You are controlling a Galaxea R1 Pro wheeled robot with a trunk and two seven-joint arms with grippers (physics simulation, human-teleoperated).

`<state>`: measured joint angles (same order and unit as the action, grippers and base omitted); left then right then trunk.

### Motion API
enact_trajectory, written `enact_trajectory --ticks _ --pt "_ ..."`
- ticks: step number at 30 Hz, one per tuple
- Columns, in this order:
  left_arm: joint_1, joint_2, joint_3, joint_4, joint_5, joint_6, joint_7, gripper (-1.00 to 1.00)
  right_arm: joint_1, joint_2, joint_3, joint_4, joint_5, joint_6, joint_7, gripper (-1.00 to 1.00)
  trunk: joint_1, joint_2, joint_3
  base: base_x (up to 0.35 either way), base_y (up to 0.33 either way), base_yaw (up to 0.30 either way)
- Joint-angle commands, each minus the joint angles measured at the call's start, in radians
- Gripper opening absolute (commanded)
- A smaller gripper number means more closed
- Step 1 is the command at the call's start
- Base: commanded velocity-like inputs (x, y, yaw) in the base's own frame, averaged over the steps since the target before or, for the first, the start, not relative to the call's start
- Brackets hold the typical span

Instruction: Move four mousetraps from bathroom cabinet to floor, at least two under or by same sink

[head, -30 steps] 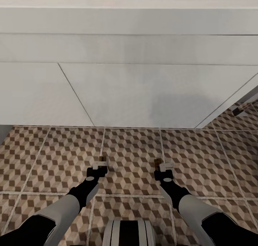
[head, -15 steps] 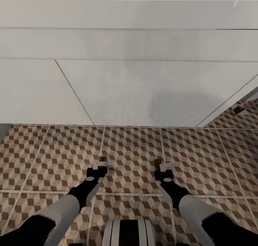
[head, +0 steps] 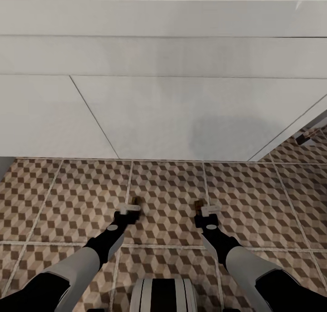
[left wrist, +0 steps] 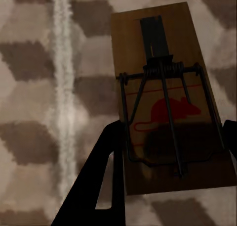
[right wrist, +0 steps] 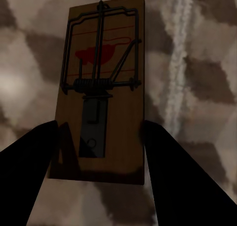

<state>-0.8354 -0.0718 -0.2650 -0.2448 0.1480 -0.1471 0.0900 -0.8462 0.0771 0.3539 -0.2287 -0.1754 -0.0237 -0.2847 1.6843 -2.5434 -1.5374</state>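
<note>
Two mousetraps are in my grippers, low over the cube-patterned bathroom floor (head: 168,189) in front of the white vanity (head: 163,116) that carries the sink (head: 163,5). My left gripper (head: 129,208) (left wrist: 173,129) is shut on a tan mousetrap (left wrist: 163,102) (head: 134,199), with its fingers against the board's long edges. On the other side, my right gripper (head: 206,210) (right wrist: 98,129) is shut on a second mousetrap (right wrist: 101,92) (head: 198,205). A small dark and tan thing that looks like a third mousetrap (head: 303,138) lies on the floor by the vanity's right corner. The cabinet is out of view.
The vanity front stands as a wide white wall just ahead of both grippers, and its right end (head: 290,125) leaves open floor beyond it. Tiled floor spreads to both sides. My own base (head: 163,296) is at the lower edge.
The view shifted slightly at first, then held still. My left gripper has swung a little toward the other gripper with its mousetrap. The right gripper has stayed put.
</note>
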Motion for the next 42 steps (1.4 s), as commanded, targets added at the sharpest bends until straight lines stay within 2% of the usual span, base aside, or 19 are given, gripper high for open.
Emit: enact_trajectory --ticks 1,3,6,10,17,21,29,38,42 --pt "-0.001 0.001 -0.008 0.001 0.009 0.0 -0.006 -1.0 -0.001 -0.001 0.009 -0.001 -0.011 -0.001 -0.005 -1.0 0.0 0.0 -0.001 0.0 0.0 0.0" --pt "-0.001 0.004 -0.007 0.002 0.011 0.024 -0.035 -1.0 -0.001 -0.001 0.009 -0.003 -0.01 0.001 -0.005 -1.0 0.0 0.0 -0.001 0.0 0.0 0.0" --pt "-0.001 0.009 -0.007 0.002 0.01 0.042 -0.047 -1.0 -0.001 -0.002 0.009 -0.004 -0.01 0.001 -0.005 -1.0 0.0 0.0 -0.001 0.0 0.0 0.0" --pt "-0.001 0.035 -0.006 0.002 0.011 0.05 -0.052 -1.0 -0.001 -0.003 0.01 -0.006 -0.009 -0.001 -0.005 -1.0 0.0 0.0 -0.001 0.0 0.0 0.0" --pt "-0.001 0.069 -0.006 0.003 0.01 0.043 -0.054 -1.0 -0.004 -0.006 0.01 -0.053 -0.009 0.004 -0.005 -1.0 0.0 0.0 -0.001 0.0 0.0 0.0" --pt "-0.001 0.087 -0.005 -0.004 0.009 0.026 -0.054 -1.0 -0.034 -0.008 0.01 -0.066 -0.009 0.023 -0.006 -1.0 0.0 0.0 -0.001 0.0 0.0 0.0" --pt "-0.001 0.129 -0.004 -0.057 0.01 0.013 -0.06 -1.0 -0.056 -0.004 0.01 -0.087 -0.008 0.044 -0.019 -1.0 0.0 0.0 -0.001 0.0 0.0 0.0" --pt "-0.001 0.133 -0.005 -0.064 0.009 0.003 -0.055 -1.0 -0.057 0.001 0.01 -0.092 -0.008 0.04 -0.022 -1.0 0.0 0.0 -0.001 0.0 0.0 0.0" --pt "-0.001 0.128 -0.004 -0.054 0.01 -0.044 -0.042 -1.0 -0.057 0.001 0.009 -0.088 -0.01 0.038 -0.021 -1.0 0.0 0.0 -0.001 0.0 0.0 0.0"
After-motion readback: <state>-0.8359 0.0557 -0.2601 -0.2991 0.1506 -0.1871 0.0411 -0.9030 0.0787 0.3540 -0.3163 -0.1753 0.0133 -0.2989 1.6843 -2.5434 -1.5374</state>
